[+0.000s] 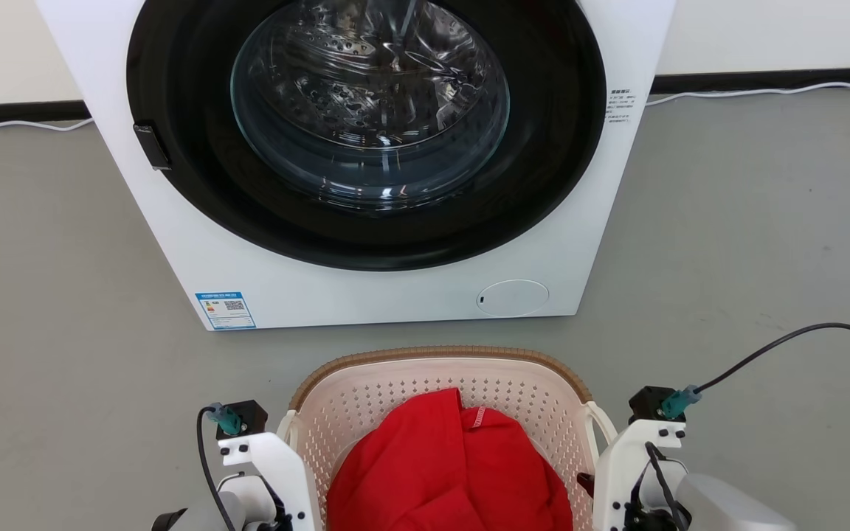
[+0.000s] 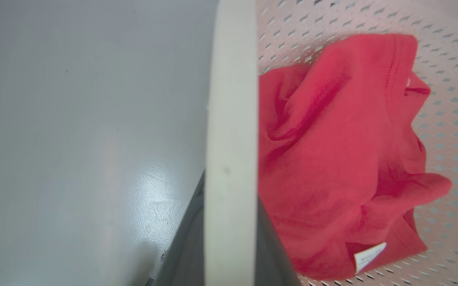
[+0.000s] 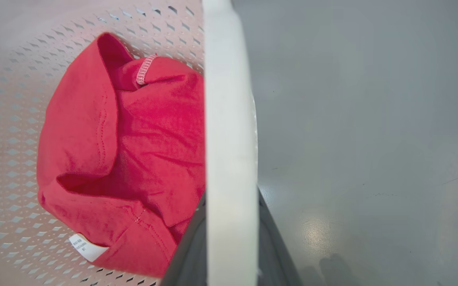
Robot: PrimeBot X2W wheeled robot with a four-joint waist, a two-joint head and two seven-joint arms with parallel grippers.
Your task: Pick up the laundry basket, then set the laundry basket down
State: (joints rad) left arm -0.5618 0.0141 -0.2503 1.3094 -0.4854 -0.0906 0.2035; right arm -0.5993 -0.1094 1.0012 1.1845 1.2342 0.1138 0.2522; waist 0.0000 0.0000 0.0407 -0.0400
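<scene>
Gripping the left handle (image 2: 231, 119) from both sides, the left gripper (image 2: 229, 222) had its two dark fingers pressed against it, so the jaws were clamped on the handle. The right gripper (image 3: 231, 230) held the right handle (image 3: 229, 119) in the same way. I judge this even hold was chosen so that the load stays level when both arms rise.

Between the arms, just in front of the robot, was the laundry basket (image 1: 440, 356), with a red garment (image 1: 447, 464) heaped inside, its weight near the middle. Whether the bottom touched the grey floor (image 1: 63, 332) I could not tell. Beyond it, a little apart, stood the washer (image 1: 395, 287), its round door seemingly closed and facing the basket.
</scene>
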